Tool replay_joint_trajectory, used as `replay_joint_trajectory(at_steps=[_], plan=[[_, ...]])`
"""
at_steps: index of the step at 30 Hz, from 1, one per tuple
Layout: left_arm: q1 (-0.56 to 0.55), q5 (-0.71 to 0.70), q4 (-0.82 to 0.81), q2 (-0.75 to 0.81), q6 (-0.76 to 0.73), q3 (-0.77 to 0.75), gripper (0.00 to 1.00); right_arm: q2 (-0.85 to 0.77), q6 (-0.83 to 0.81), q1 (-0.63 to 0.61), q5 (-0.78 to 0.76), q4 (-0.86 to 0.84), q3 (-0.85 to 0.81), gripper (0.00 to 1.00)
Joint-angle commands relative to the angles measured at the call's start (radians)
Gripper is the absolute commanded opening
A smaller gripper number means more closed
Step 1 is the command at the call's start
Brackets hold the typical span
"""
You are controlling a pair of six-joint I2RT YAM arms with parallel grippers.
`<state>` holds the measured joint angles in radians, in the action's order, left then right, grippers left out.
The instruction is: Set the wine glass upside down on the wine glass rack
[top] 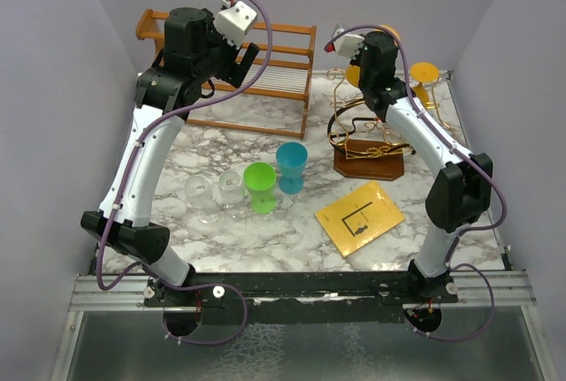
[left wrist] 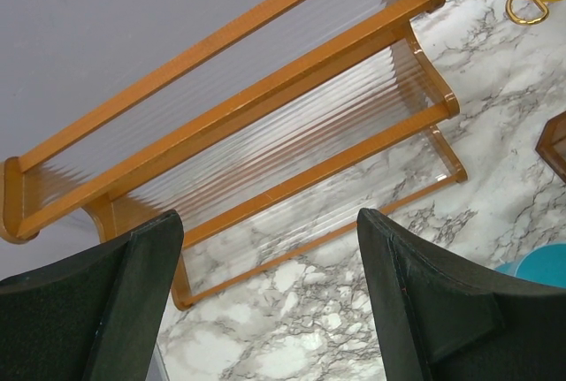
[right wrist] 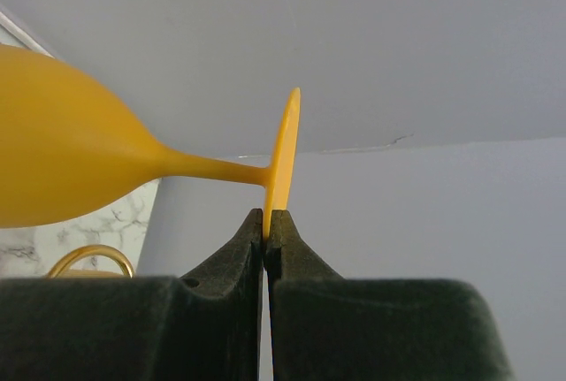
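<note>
Across the far left of the bench (top: 265, 240): slatted shelf (top: 283, 72), with the left tool (left wrist: 270, 240) hanging above it, gaping wide, gripping nothing. Toward the far right corner: rack (top: 370, 160), gold wire on a dark base, standing upright. At its far right side, a yellow disc (top: 424, 72), perhaps the foot of another glass already hung; cannot tell for sure. Around mid-bench: yellow card (top: 359, 217), blue cup (top: 291, 167), green cup (top: 260, 186) and two clear glasses (top: 203, 197), all apart from the rack.

Up by the rack's far left side: glass (right wrist: 71, 169), yellow, carried clear of the bench, upside down with foot up, gold hoop (right wrist: 88, 257) showing just beneath the bowl in the right wrist view. Pinched by the very rim of its foot in the right tool (right wrist: 265, 222), clenched tight on that thin edge.

Judged step: carrying and lining up, not yet hung.

Next, probably: bring the stem to a gap in the hoop, slide in until the foot rests on the wire, then let go. Calls for a slow, steady move, since so thin a grip could let the glass swing or slip.
</note>
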<state>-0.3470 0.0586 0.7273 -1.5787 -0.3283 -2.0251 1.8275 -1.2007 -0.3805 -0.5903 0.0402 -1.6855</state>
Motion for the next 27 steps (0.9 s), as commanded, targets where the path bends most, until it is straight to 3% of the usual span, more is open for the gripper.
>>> replay_joint_trajectory(at_steps=[1,9,27], plan=[[0.004,0.003,-0.016,0.010,-0.016,0.000,0.83,-0.063,-0.030,-0.008,0.025,0.040,0.005,0.01],[0.004,0.004,-0.020,0.020,-0.021,0.015,0.83,-0.074,0.017,-0.009,0.058,0.169,-0.018,0.01],[0.004,-0.003,-0.022,0.023,-0.033,0.027,0.83,-0.098,0.057,-0.022,0.126,0.279,-0.021,0.01]])
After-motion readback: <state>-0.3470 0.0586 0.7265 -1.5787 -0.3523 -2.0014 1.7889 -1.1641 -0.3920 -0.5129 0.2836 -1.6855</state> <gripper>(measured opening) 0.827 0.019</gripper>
